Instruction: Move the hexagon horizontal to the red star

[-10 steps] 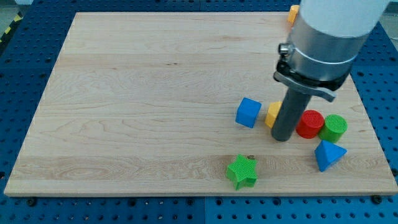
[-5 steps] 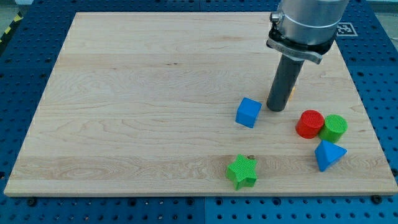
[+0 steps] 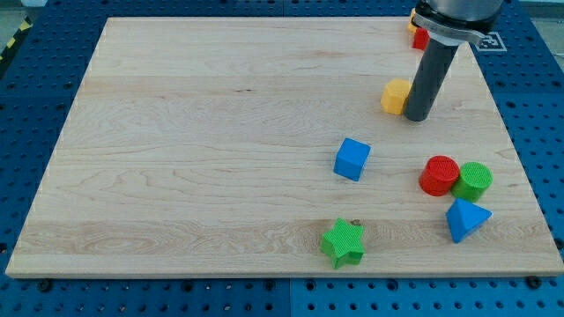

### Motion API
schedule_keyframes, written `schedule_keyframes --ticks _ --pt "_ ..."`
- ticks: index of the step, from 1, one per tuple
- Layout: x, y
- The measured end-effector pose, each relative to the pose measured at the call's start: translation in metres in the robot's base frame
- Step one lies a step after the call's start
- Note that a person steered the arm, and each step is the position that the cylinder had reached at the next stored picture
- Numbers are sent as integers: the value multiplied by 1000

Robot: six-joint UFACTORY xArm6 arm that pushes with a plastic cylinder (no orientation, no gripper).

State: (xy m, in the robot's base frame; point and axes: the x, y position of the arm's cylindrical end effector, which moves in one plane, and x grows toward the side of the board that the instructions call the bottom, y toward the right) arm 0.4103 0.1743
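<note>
A small yellow hexagon block [image 3: 395, 95] lies in the upper right part of the wooden board [image 3: 211, 158]. My tip [image 3: 416, 116] rests on the board right beside it, on its right side and touching or nearly touching it. A red block [image 3: 420, 38], most of it hidden behind the rod, sits near the board's top right edge, with a bit of an orange-yellow block [image 3: 411, 24] just above it. The red block's shape cannot be made out. The hexagon lies lower in the view than the red block.
A blue cube [image 3: 352, 159] lies below the hexagon. A red cylinder [image 3: 438, 175] and a green cylinder [image 3: 474, 180] touch at the right. A blue triangular block [image 3: 464, 218] lies below them. A green star [image 3: 343, 243] sits near the bottom edge.
My tip has moved toward the view's top, pushing the yellow hexagon up from beside the red cylinder to the upper right. The red block at the top edge has come into view.
</note>
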Motion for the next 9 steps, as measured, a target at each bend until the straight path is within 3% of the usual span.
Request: schedule_keyframes --ticks 4,7,9 --pt "-4 -21" --pt "-56 -21" --pt "-105 -65"
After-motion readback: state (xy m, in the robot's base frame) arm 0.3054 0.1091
